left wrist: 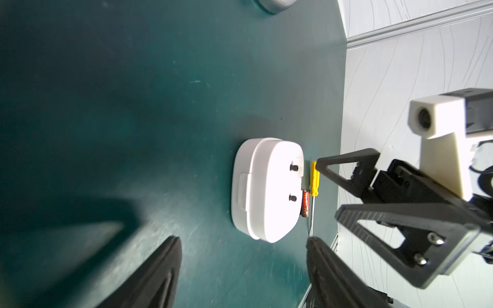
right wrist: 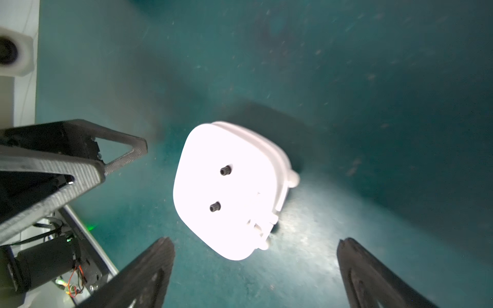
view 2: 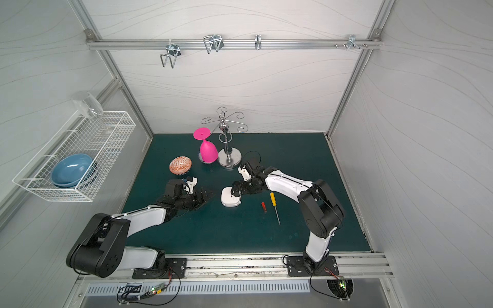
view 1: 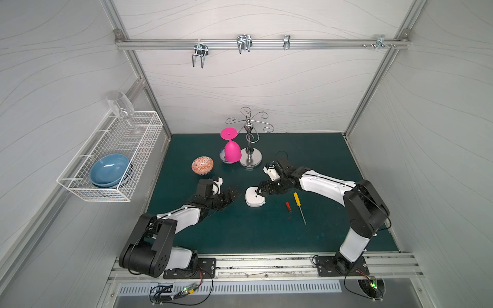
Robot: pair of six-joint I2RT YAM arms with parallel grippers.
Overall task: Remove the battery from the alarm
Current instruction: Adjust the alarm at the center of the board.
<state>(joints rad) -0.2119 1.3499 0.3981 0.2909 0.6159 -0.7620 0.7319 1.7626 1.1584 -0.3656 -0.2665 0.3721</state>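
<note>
white alarm (view 1: 254, 196) lies dial down, probably for access to its back; we see the battery (view 1: 287, 207) out on the table (view 1: 266, 234), left hand (left wrist: 242, 240) and right hand (right wrist: 256, 240) wide, empty.

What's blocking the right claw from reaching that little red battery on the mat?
Nothing visible. The battery lies bare on the green mat. The yellow screwdriver lies on its far side from the right gripper, which hangs open over the alarm. Only bare mat separates them.
</note>
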